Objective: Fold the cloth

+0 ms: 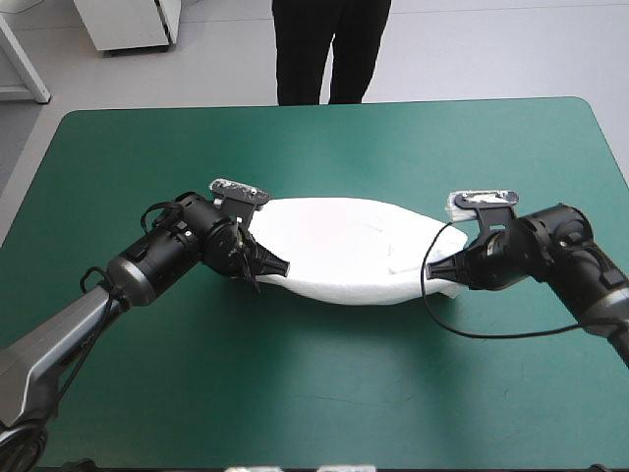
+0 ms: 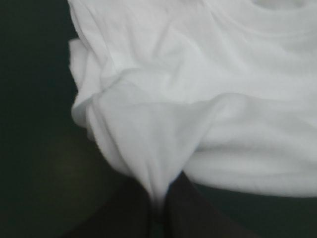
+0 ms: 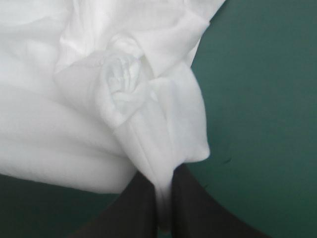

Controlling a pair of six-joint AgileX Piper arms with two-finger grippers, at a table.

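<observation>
Teal-green cover [image 1: 314, 393] under T-shirt [image 1: 334, 246] (long white bundle)

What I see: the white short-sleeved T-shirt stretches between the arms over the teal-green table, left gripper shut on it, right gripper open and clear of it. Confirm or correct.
Wrong on the right gripper: the right wrist view shows it shut on a fold of the white short-sleeved T-shirt. The rest holds: left gripper shut on it, stretched over the teal-green table.
</observation>
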